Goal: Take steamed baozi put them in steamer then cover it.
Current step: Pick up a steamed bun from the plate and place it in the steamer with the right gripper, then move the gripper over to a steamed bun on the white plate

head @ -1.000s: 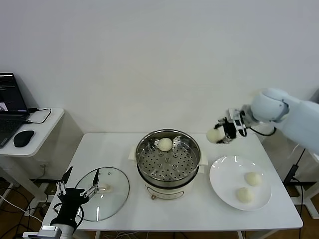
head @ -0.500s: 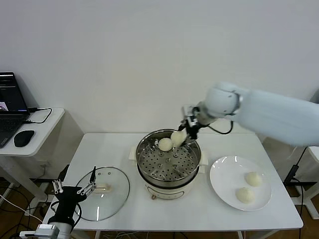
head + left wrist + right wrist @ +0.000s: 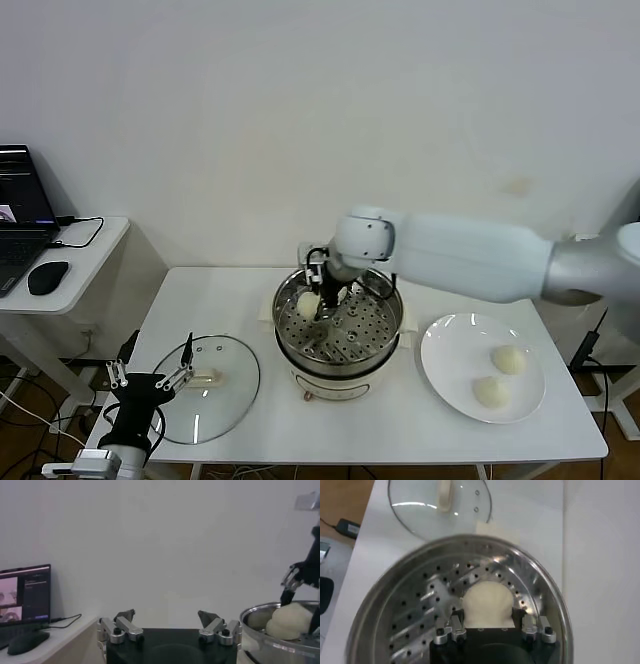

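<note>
The steamer [image 3: 345,358] stands mid-table. My right gripper [image 3: 312,300] reaches down into its left part, shut on a steamed baozi [image 3: 307,304] just above the perforated floor. In the right wrist view the baozi [image 3: 487,600] sits between the fingers [image 3: 456,621] over the steel basket [image 3: 420,605]. Any other baozi in the basket is hidden by the arm. Two baozi [image 3: 509,359] [image 3: 491,391] lie on the white plate [image 3: 455,350]. The cover [image 3: 222,360] lies flat on the table at the left. My left gripper [image 3: 150,378] is open beside it, low at the front left.
A side table with a laptop [image 3: 20,215] and a mouse [image 3: 46,277] stands to the far left. In the left wrist view the steamer rim [image 3: 260,611] with cream dough [image 3: 290,621] above it shows beyond the open left gripper [image 3: 166,616].
My right arm carried the baozi from beside the plate leftward over the steamer and down into the basket's left part. The left gripper barely moved.
</note>
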